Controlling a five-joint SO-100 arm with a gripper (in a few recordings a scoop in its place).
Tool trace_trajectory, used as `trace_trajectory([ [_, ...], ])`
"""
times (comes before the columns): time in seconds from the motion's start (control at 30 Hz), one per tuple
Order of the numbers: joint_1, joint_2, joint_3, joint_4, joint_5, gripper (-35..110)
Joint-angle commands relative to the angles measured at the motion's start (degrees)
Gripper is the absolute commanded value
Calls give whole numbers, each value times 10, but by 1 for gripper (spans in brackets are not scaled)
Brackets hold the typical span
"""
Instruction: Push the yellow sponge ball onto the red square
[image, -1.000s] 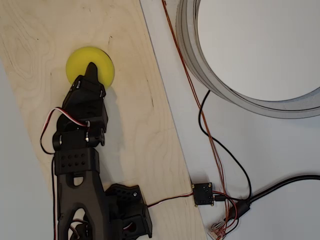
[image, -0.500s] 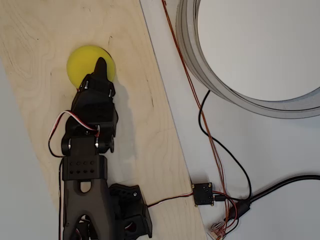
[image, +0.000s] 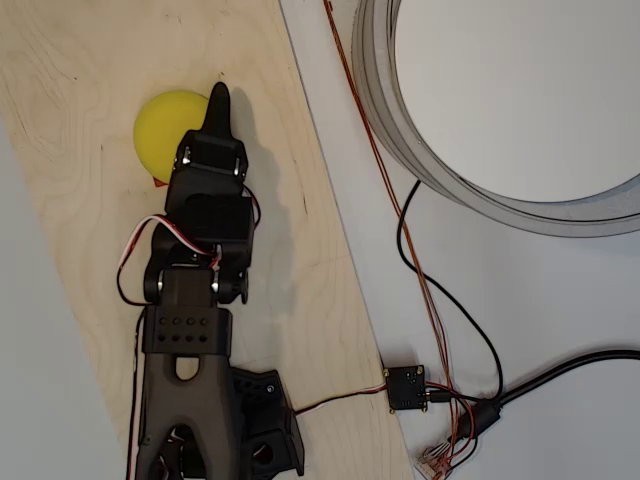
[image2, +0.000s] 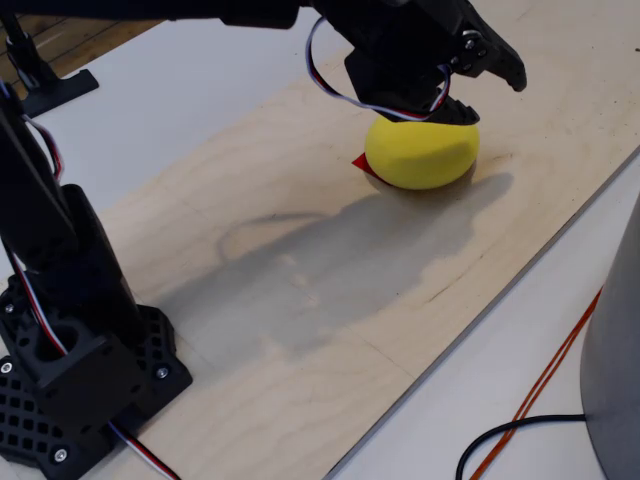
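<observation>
While the ball (image: 168, 125) is covering most of the square (image2: 362, 163), the gripper (image: 217, 100), partly open and empty, is needing only feather-light nudges.

matte yellow foam of the yellow sponge ball (image2: 422, 150) sits on a pale plywood board (image: 290, 290) with visible grain and a dull, smooth finish. the arm (image: 195, 330) and gripper (image: 216, 105) look like matte black printed plastic. the red square (image2: 362, 163) shows flat and unglossed.
</observation>
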Motion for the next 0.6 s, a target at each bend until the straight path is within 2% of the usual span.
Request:
trace_trajectory([
  [0.0, 11, -7, -30, -5, -3, 17],
  [0.57, 17, -83, -39, -30, 33, 17],
])
